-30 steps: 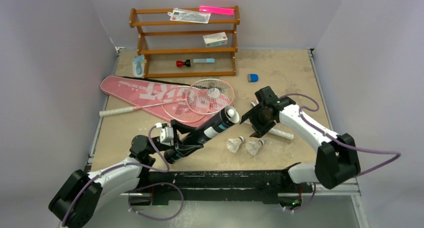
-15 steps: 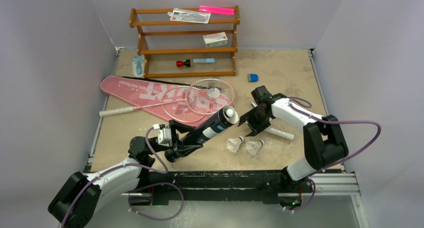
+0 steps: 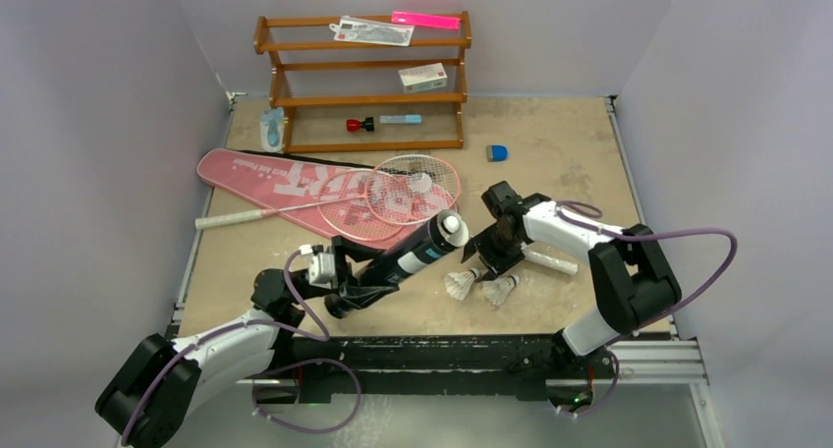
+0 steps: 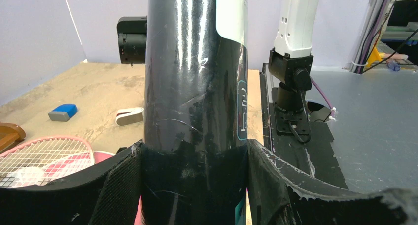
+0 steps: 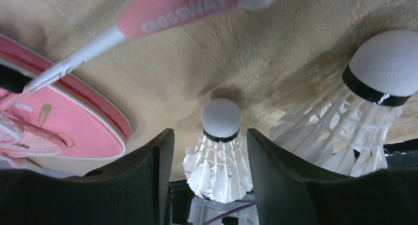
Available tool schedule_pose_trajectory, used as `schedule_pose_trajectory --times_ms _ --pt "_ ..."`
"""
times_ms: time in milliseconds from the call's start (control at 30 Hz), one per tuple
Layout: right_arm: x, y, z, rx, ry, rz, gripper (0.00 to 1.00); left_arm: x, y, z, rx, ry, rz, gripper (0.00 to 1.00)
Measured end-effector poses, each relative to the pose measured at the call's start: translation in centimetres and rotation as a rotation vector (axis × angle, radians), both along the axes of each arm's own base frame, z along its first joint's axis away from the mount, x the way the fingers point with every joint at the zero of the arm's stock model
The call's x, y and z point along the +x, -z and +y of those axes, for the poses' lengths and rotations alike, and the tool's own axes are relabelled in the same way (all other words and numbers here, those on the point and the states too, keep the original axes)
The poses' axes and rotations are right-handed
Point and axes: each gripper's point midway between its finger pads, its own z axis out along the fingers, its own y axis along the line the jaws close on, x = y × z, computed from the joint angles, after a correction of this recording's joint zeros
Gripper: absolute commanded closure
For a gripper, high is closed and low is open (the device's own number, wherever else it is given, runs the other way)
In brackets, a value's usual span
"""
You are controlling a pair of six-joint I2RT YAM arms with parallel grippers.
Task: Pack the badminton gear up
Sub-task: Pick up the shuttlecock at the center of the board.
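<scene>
Right gripper [image 5: 209, 136] spread, fingers either side of a shuttlecock [image 5: 220, 151], not pinching. The feathers look near weightless and easily crushed, so best taken lightly, near the cork. Left gripper [image 4: 194, 153] clamped on the tube [image 4: 194, 77], which looks stiff, glossy and likely slippery.

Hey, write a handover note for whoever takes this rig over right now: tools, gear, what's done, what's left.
Left tool: shut on the tube, held tilted, mouth toward the right arm.
Right tool: open, straddling one shuttlecock on the table, not yet gripping. A second shuttlecock lies beside it.
Rackets lie across the bag, back left.
Done: tube in hand.
Left: probably shuttlecocks into the tube, then everything into the bag.
</scene>
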Motion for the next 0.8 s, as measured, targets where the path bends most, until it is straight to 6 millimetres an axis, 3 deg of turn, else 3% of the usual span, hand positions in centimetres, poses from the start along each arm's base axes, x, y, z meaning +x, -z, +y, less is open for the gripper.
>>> schedule_pose_trajectory --times_ms 300,467,533,600,800 --pt "-0.6 1.7 -0.3 -0.021 0.011 0.040 0.44 -0.2 -0.6 0.1 -0.014 0.002 -0.023 0.52" --pt "-0.6 2.2 -0.1 -0.012 0.010 0.050 0.61 -0.2 -0.5 0.1 -0.013 0.002 -0.022 0.52" --pt "-0.6 2.3 0.0 -0.007 0.010 0.051 0.62 -0.2 -0.4 0.1 -0.008 0.003 -0.015 0.53" --pt "-0.5 2.2 0.1 -0.003 0.009 0.047 0.74 -0.1 -0.1 0.0 -0.003 0.003 -0.007 0.52" --pt "-0.4 1.3 -0.7 -0.043 0.010 0.029 0.75 0.0 0.0 0.0 0.000 0.003 -0.002 0.52"
